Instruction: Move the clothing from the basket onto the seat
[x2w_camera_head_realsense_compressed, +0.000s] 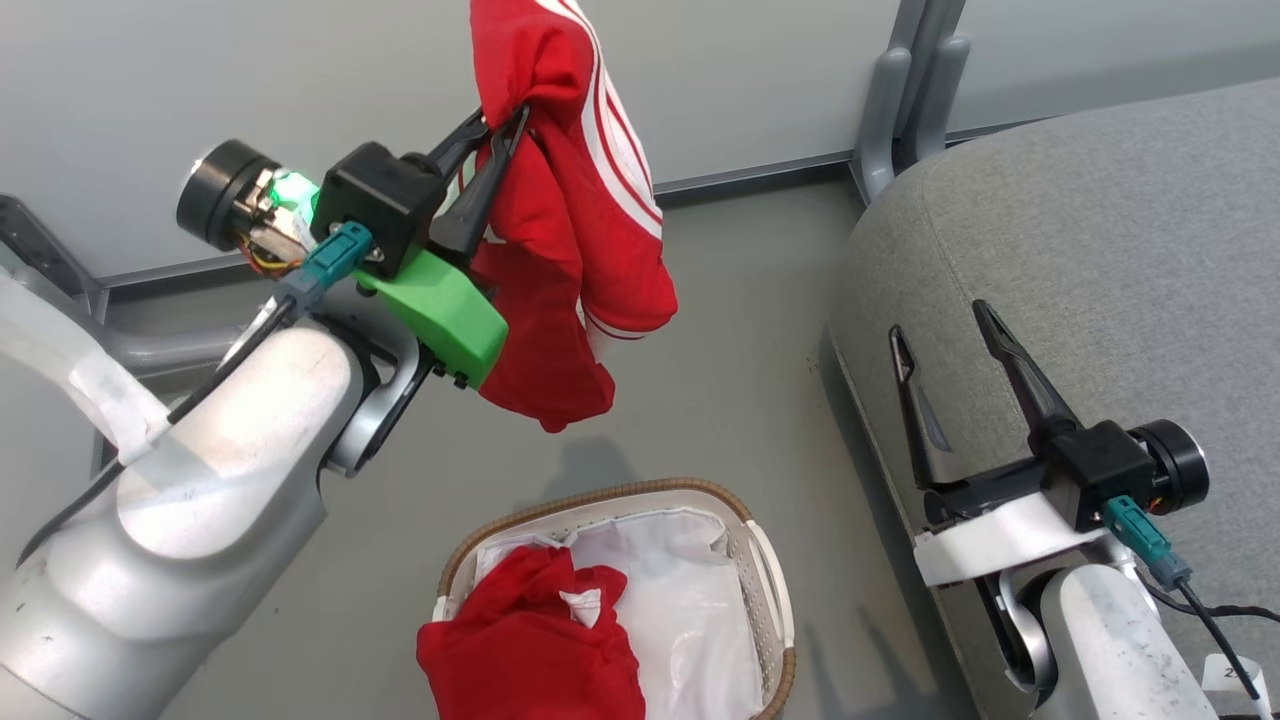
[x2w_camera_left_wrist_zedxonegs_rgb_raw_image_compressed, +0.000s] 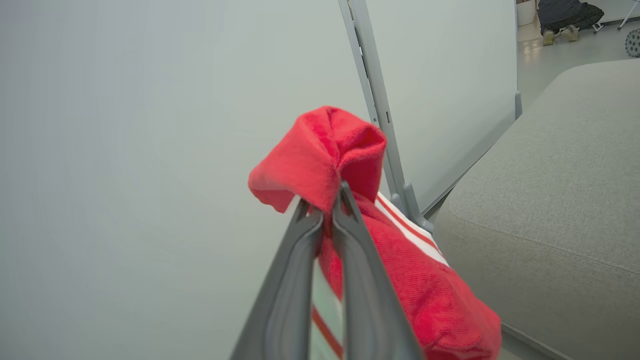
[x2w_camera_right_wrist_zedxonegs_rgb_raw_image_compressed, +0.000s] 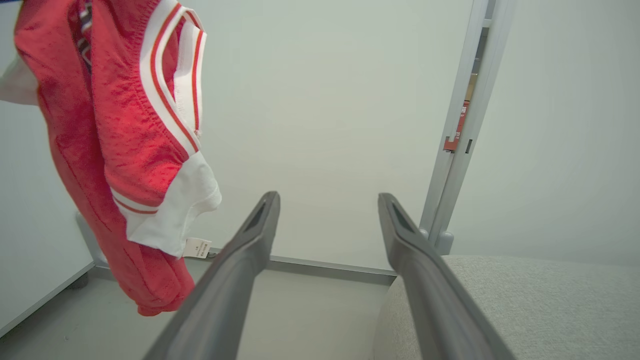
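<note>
My left gripper (x2w_camera_head_realsense_compressed: 503, 118) is pinching a red sports garment with white side stripes (x2w_camera_head_realsense_compressed: 570, 230) near its bunched top edge. Its two long dark fingers are pressing almost together on the cloth. The garment is hanging free in the air above the grey floor (x2w_camera_head_realsense_compressed: 740, 380). It is hanging well above the oval cream-white perforated plastic basket (x2w_camera_head_realsense_compressed: 640, 492) with its brown woven rim, and off to the left of the large grey fabric seat (x2w_camera_head_realsense_compressed: 1100, 250), apart from both. A second crumpled red garment (x2w_camera_head_realsense_compressed: 530, 650) is lying in the basket on the white liner (x2w_camera_head_realsense_compressed: 690, 590) and spilling over the near left rim. My right gripper (x2w_camera_head_realsense_compressed: 938, 320) is hovering over the seat's left edge, its fingers spreading wide and gripping nothing.
</note>
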